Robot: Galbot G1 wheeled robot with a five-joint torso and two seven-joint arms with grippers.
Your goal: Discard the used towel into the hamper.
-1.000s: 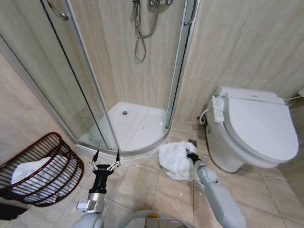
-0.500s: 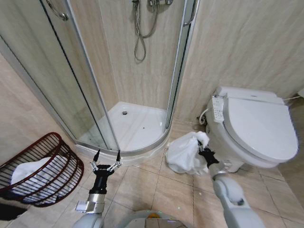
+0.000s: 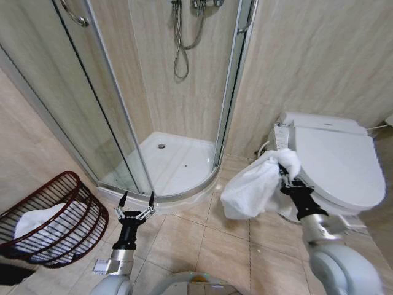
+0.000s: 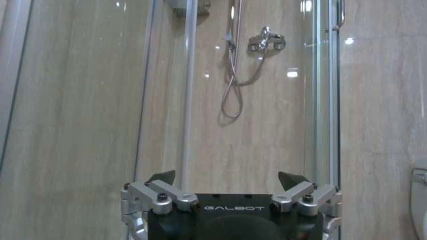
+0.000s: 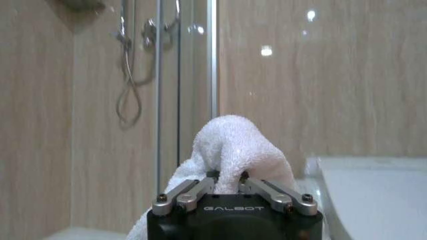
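- The right gripper (image 3: 284, 175) is raised in front of the toilet (image 3: 334, 166), just off its near left corner, with its fingers pinched together on a fold of the white towel (image 3: 255, 187).
- In the right wrist view the same right gripper (image 5: 227, 181) has both fingers closed tight on the towel (image 5: 230, 147), which bunches up above the fingertips and spills down one side of the gripper body.
- The towel hangs clear of the tiled floor (image 3: 230, 246): its top knot sits at the fingers and the bulk droops down and away from the toilet, toward the shower tray (image 3: 175, 163).
- The hamper (image 3: 52, 218) stands on the floor well apart from the toilet, by the left end of the shower front; it lies tipped with its open side up and holds another white cloth (image 3: 40, 221) inside.
- The held towel is far from the hamper, with the shower tray's curved edge and the left arm between them.
- The left gripper (image 3: 135, 206) hovers low over the floor between the hamper and the toilet, just before the shower tray's rim, its fingers spread wide and holding nothing.
- In the left wrist view the left gripper (image 4: 227, 182) points at the glass shower door (image 4: 187, 90) with its fingers apart.
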